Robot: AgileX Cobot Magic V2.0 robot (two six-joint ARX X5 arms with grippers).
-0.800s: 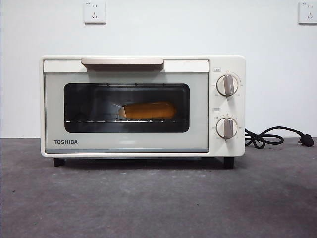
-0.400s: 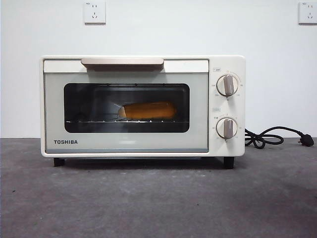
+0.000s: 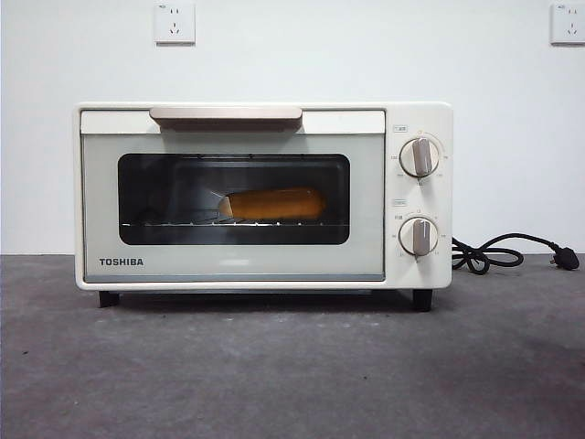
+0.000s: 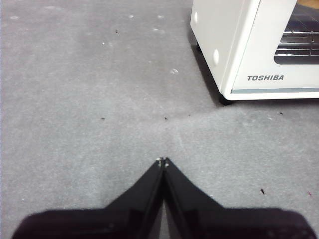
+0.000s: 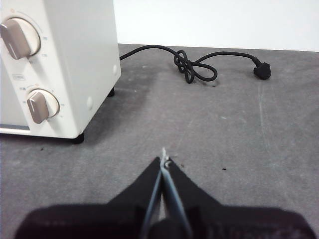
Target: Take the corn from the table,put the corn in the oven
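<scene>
Nearest, the left gripper (image 4: 163,162) and right gripper (image 5: 163,158) hover pressed together, empty, over the table (image 3: 292,366) in front of the oven (image 3: 416,197). Inside the oven (door shut) lies the corn (image 3: 272,203), unmoved over the last second; the task looks done.

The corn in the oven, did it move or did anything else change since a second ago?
No, nothing visibly changed. The corn lies in the same spot on the rack inside the oven, behind the shut door, and the cord sits on the table as before. The left gripper and the right gripper are both shut, holding nothing, away from the oven.
</scene>
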